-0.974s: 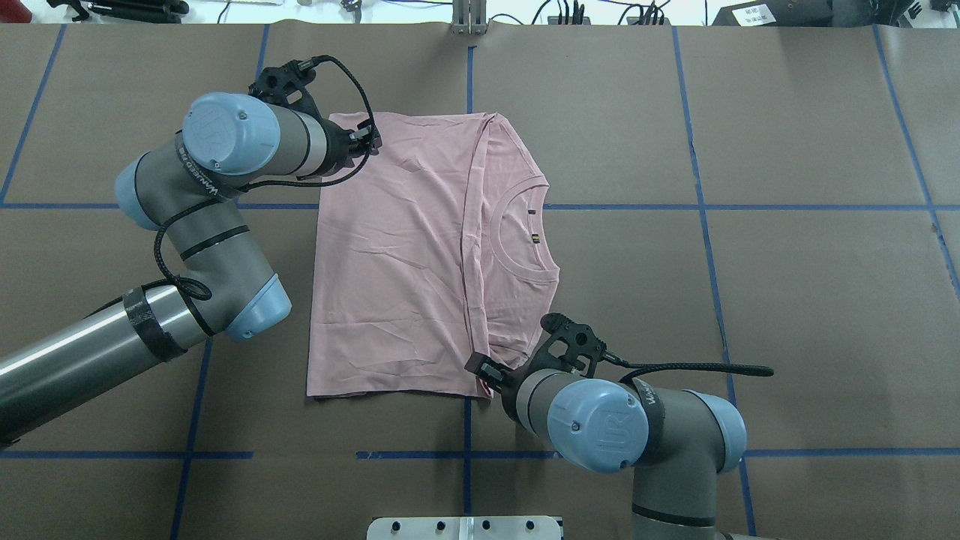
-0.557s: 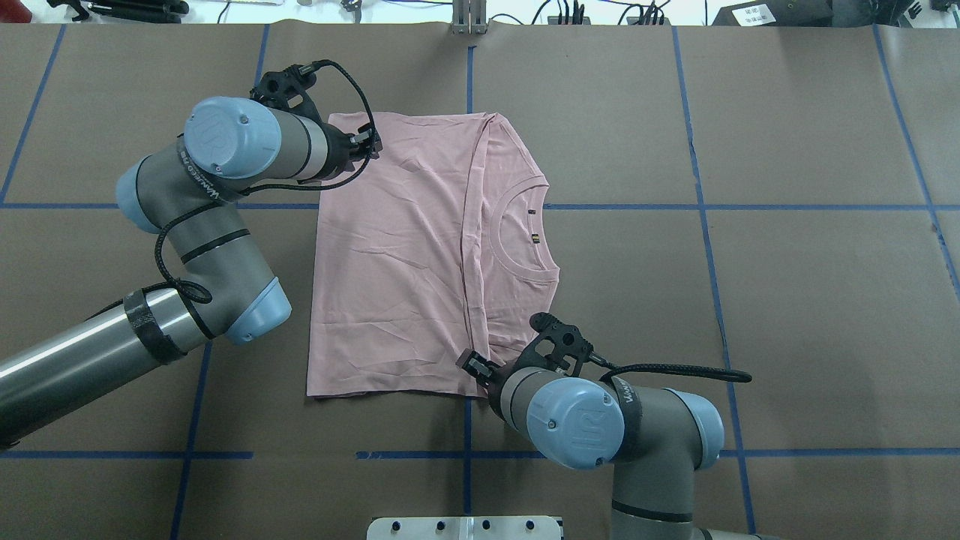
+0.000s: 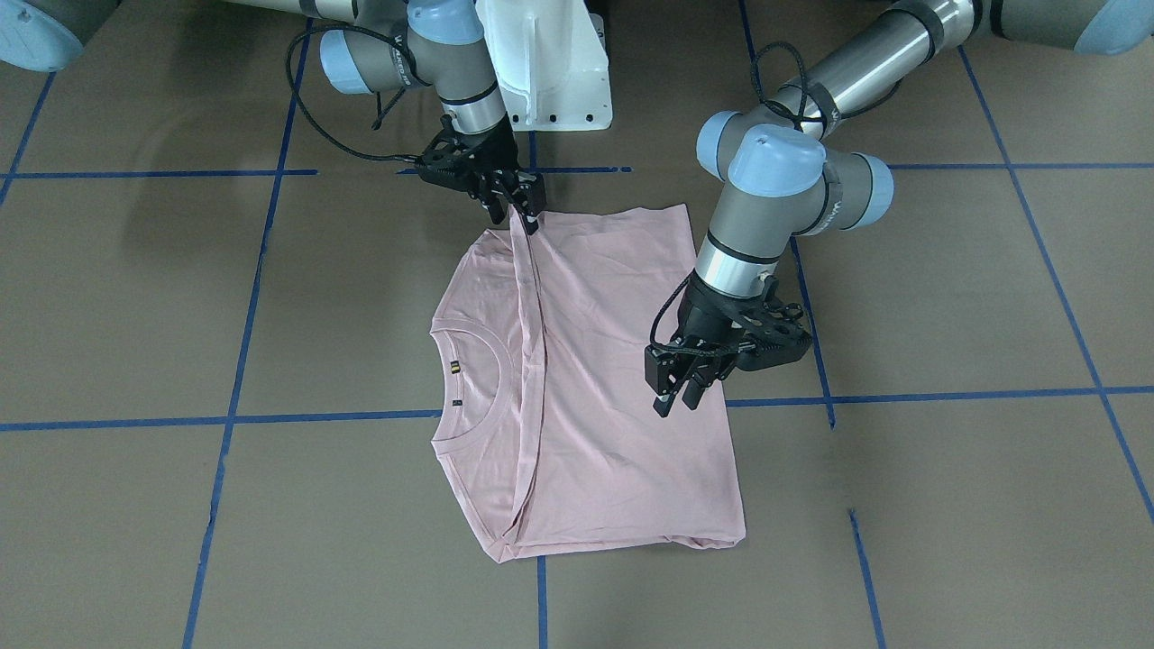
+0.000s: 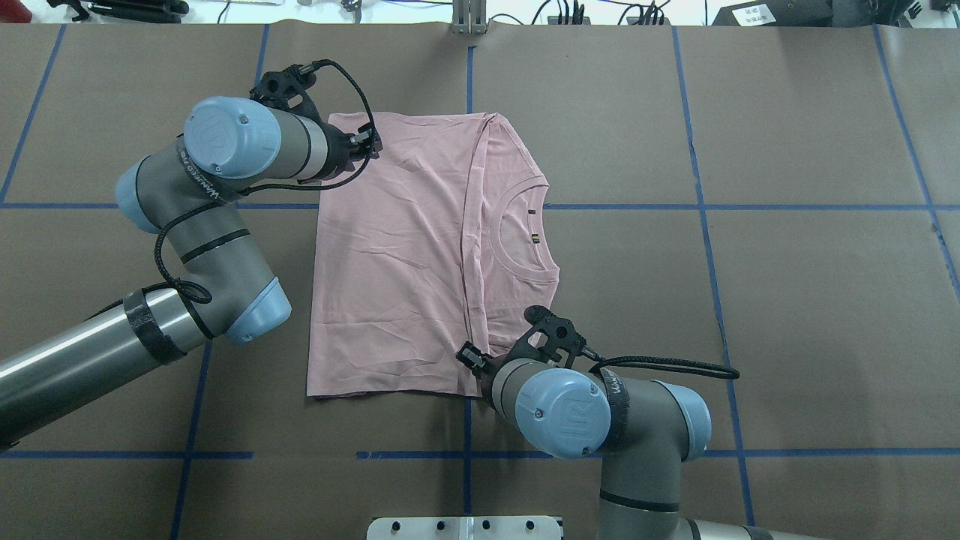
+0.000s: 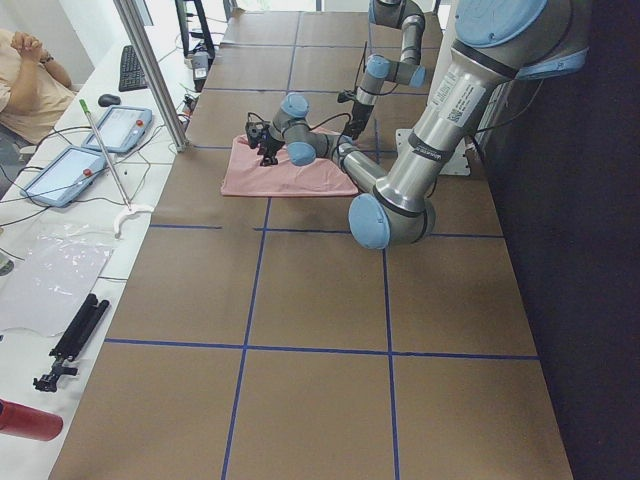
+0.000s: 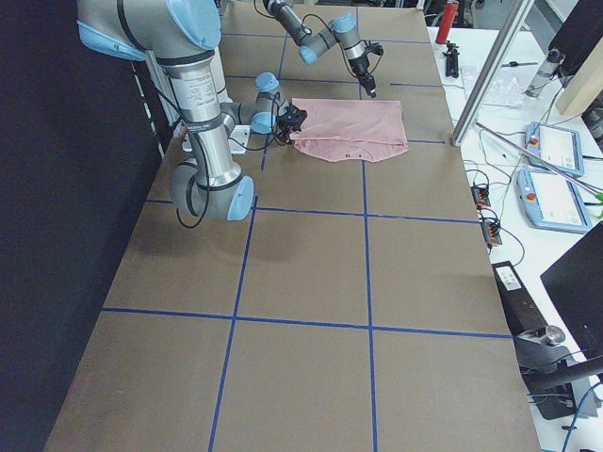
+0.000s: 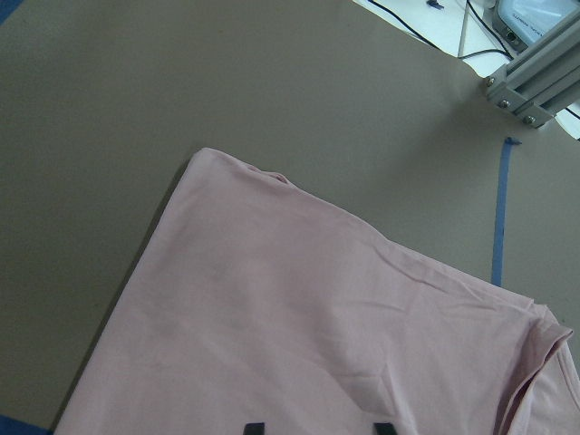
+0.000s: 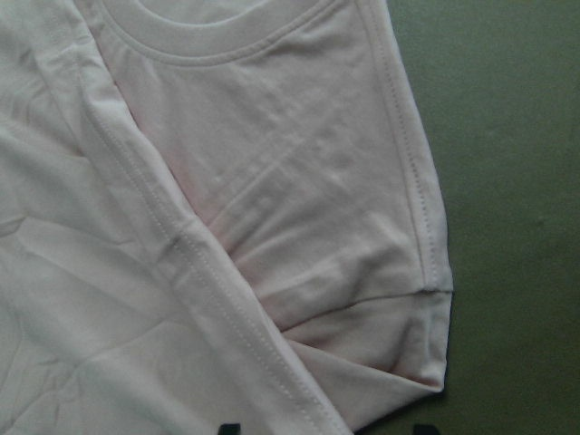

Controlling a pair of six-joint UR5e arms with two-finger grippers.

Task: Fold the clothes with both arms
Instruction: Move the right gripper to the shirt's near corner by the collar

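While the partly folded T-shirt [image 4: 390, 255] lies flat on the surface [image 4: 750, 300], left tool [image 3: 676, 401] and right tool [image 3: 518, 216] hover above it, spread and empty, one over a corner far from its collar, the other over a sleeve. Next, probably: descend, pinch the edges.

Brown table [image 4: 825, 337] gridded with blue tape [image 4: 787, 206], white bench [image 5: 70, 215] alongside.

In the overhead view the T-shirt [image 4: 390, 262] lies flat on the table [image 4: 787, 315], just left of frame centre, with its collar [image 4: 501, 229] toward the right. The left gripper [image 4: 369, 142] is over the shirt's upper-left corner — the right gripper [image 4: 469, 355] is at its lower edge, by the fold line. The pedestal base [image 4: 465, 527] is below, at the frame's bottom edge.
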